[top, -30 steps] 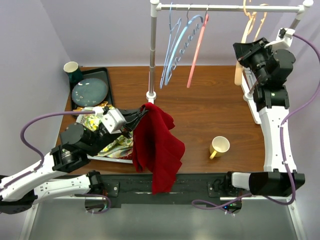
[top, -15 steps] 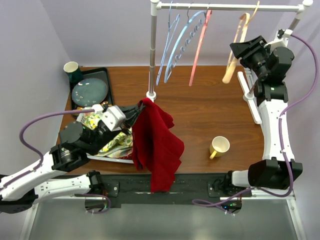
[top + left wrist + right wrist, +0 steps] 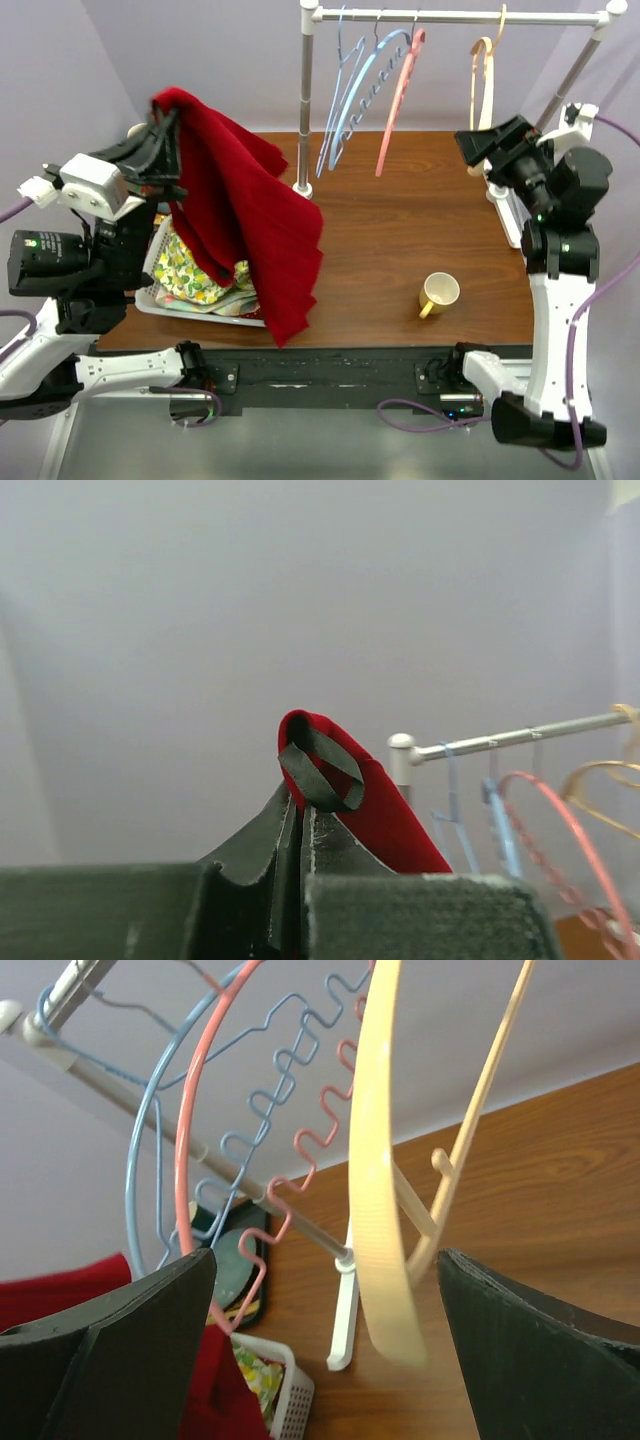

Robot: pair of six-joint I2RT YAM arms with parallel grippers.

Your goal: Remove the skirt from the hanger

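The red skirt hangs free of any hanger from my left gripper, which is raised high at the left. In the left wrist view the gripper is shut on the skirt's top edge, beside its black loop. The cream hanger hangs bare on the rail at the right. My right gripper stands open just below and in front of it. In the right wrist view the hanger shows between the spread fingers of the gripper, touching neither.
Blue hangers and a pink hanger hang on the same rail. A white basket of patterned cloth sits under the skirt. A yellow mug stands on the brown table. The rack's post rises mid-table.
My left arm has swung up and left, lifting the skirt over the basket. The right gripper has opened, let go of the cream hanger on the rail and dropped back.
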